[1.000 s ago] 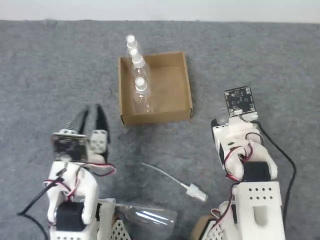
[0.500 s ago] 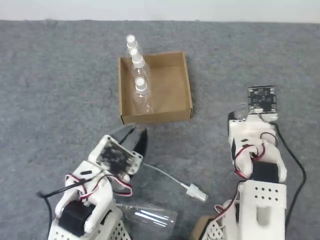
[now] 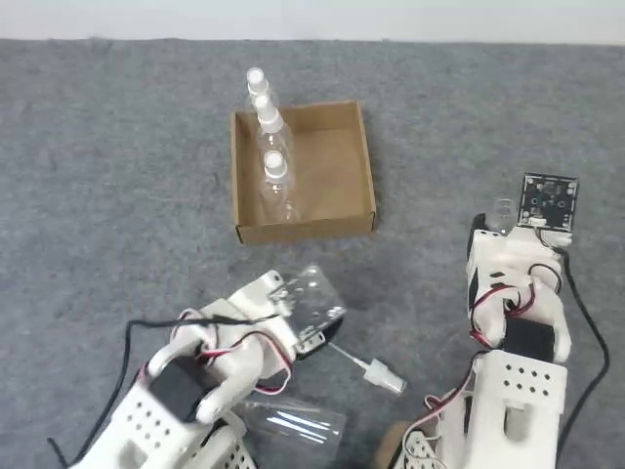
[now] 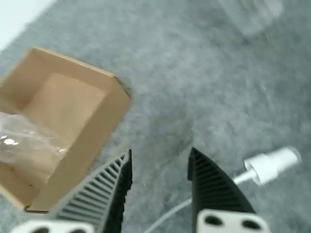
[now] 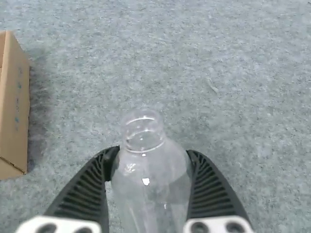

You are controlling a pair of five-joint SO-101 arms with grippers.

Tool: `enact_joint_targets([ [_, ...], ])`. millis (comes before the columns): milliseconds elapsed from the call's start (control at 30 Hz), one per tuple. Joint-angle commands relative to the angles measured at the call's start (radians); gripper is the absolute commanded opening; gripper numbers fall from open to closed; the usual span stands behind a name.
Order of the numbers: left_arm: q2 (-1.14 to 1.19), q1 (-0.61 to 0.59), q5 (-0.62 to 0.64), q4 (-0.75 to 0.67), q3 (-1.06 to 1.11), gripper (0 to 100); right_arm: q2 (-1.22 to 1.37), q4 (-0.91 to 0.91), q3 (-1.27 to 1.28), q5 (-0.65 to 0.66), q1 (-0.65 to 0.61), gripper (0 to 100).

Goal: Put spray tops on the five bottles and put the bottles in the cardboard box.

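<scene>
Bottles [image 3: 276, 191]: we counted three capped, standing upright in the cardboard box [image 3: 312, 231].
Left gripper [image 4: 160, 155]: parted moderately, empty, over the surface [image 3: 117, 147].
Spray top [image 4: 271, 162]: lay loose on the surface just beside it.
Right gripper [image 5: 151, 151]: we saw it clasped round an uncapped bottle [image 5: 146, 184].

Bright, even light casts soft shadows beside the cardboard box [image 3: 308, 231].

Left gripper [image 4: 160, 158] fingers spread, arm angled inward; right gripper [image 5: 152, 152] fingers apparently clasp a bottle [image 5: 146, 184], arm forward
</scene>
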Motion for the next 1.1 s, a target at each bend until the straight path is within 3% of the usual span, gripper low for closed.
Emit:
enact_joint_targets([
  [0, 0.155, 0.044, -0.026, 0.003, -0.102, 19, -0.033, -0.027, -0.015, -0.012, 0.008, 1.3],
  [500, 0.635, 0.253, -0.103, 0.0, -0.282, 18, -0.033, -0.025, -0.014, -0.012, 0.025, 1.3],
  [1067, 1.011, 0.371, -0.13, -0.003, -0.444, 18, -0.033, -0.025, -0.014, -0.052, 0.051, 1.4],
])
